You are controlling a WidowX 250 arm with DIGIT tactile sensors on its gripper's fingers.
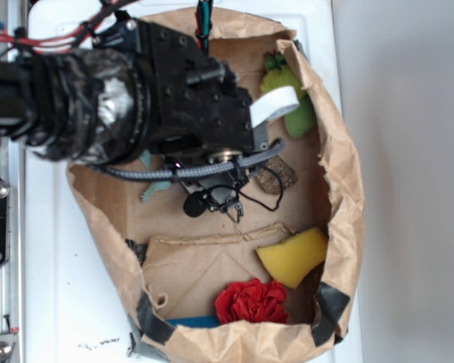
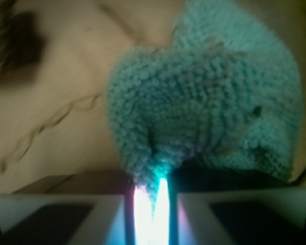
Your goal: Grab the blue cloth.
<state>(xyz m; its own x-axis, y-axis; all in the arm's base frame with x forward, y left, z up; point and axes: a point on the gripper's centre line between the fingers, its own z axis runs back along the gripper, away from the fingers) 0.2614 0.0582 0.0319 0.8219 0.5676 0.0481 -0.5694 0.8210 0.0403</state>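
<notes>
The blue cloth (image 2: 209, 102) is a fuzzy pale turquoise towel that fills the upper right of the wrist view. A bunched fold of it runs down into the narrow gap between the two jaws, and my gripper (image 2: 152, 190) is shut on that fold. In the exterior view the black arm hangs over the left middle of the brown paper floor. The arm hides most of the cloth, and only turquoise scraps (image 1: 157, 189) show under it. My gripper (image 1: 210, 201) sits just below the arm body.
A brown paper bag wall (image 1: 340, 189) rings the work area. Inside lie a yellow sponge (image 1: 293, 255), a red ruffled fabric ball (image 1: 251, 300), a small darker-blue piece (image 1: 193, 321), a green item (image 1: 293, 102) and a brown scrubby pad (image 1: 276, 176).
</notes>
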